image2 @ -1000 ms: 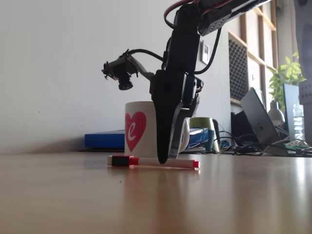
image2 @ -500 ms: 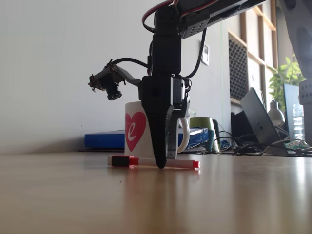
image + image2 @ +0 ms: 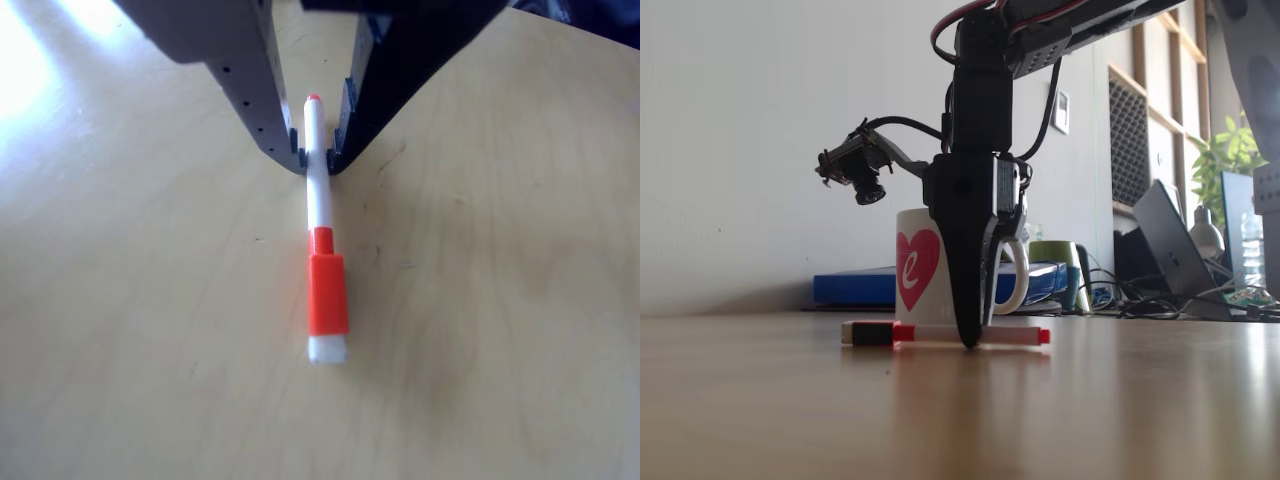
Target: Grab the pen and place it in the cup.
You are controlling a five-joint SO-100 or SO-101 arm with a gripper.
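**A:** Where do we have the pen (image 3: 320, 215) right now?

**B:** Flat on the desk (image 3: 120, 330), out on the open wood and away from any edge we can see. In the fixed view it lies just in front of the cup (image 3: 918, 262), between the camera and the mug.

**A:** And the gripper (image 3: 317, 163)?

**B:** We have it straight down over the barrel, tips at the desk surface. In the other view the jaws stand narrow, one on each side of the white barrel and touching it or nearly so. We judge this as closing on the pen, but it is not lifted, so we can't call the grip firm.

**A:** Why that spot on the barrel?

**B:** We think it is because the slim white part fits between the fingers better than the chunky red-orange cap. The hold is toward the tip end, so the cap end may sag when we lift.

**A:** Which way does it point?

**B:** In the fixed view its long axis runs left to right, parallel to the desk, cap at the left and small red tip at the right. We'll need to swing it upright to drop it into the cup.
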